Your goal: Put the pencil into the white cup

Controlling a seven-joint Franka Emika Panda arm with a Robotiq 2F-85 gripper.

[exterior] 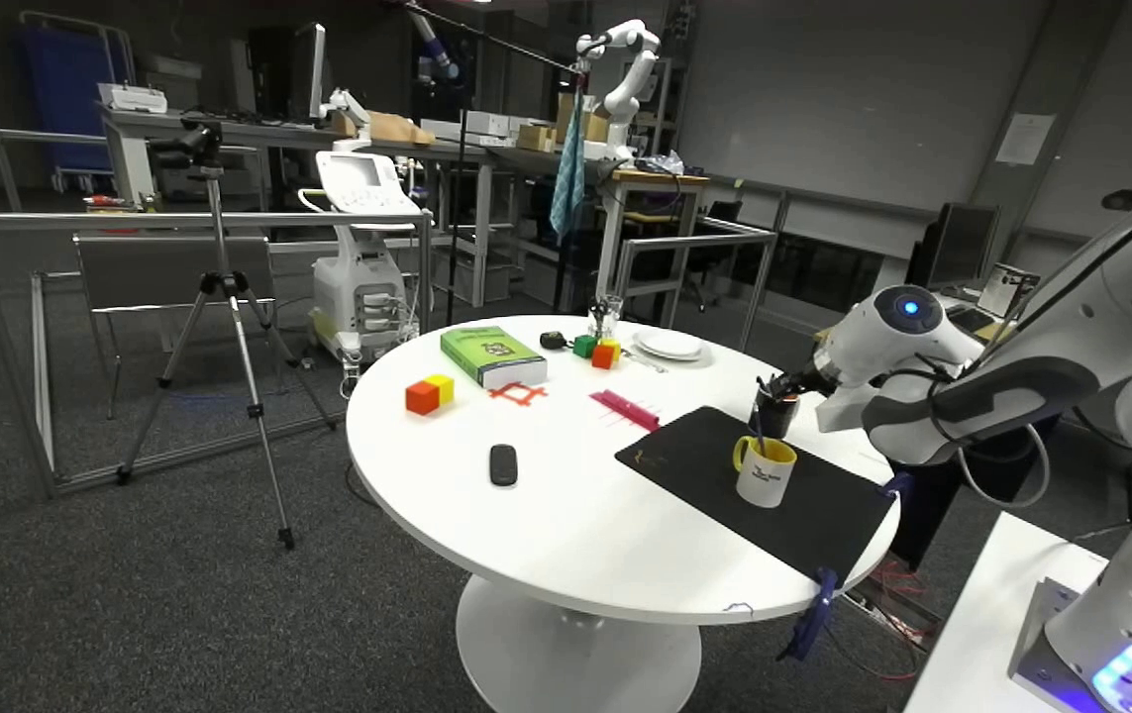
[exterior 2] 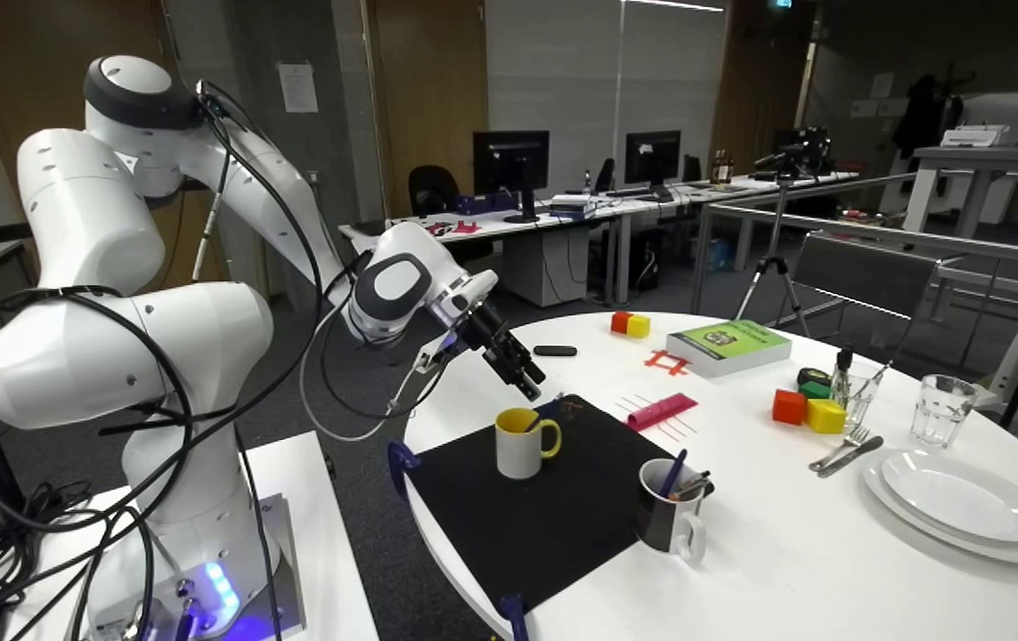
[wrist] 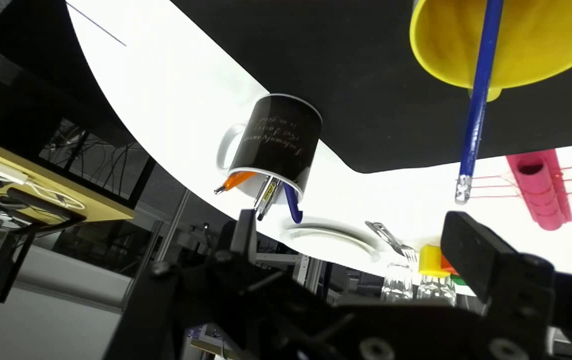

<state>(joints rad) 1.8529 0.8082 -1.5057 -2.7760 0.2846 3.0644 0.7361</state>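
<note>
The white cup (exterior: pixel 762 485) with a yellow inside and handle stands upright on the black mat in both exterior views (exterior 2: pixel 517 454). In the wrist view its yellow inside (wrist: pixel 551 40) shows at the top right. The blue pencil (wrist: pixel 476 110) leans in this cup, its silver end sticking out past the rim; its lower tip is hidden. It also shows in both exterior views (exterior: pixel 760 432) (exterior 2: pixel 546 412). My gripper (wrist: pixel 351 232) is open, its fingers wide apart with nothing between them. In an exterior view the gripper (exterior 2: pixel 530 383) is above the cup, apart from cup and pencil.
A black-and-white mug (wrist: pixel 280 140) with several pens stands at the mat's edge (exterior 2: pixel 660 521). The black mat (exterior 2: pixel 562 516) is clamped to the round table. A pink holder (exterior 2: pixel 662 411), plates (exterior 2: pixel 963 499), glasses (exterior 2: pixel 940 414), coloured blocks (exterior 2: pixel 807 411) and a green book (exterior 2: pixel 727 347) are farther off.
</note>
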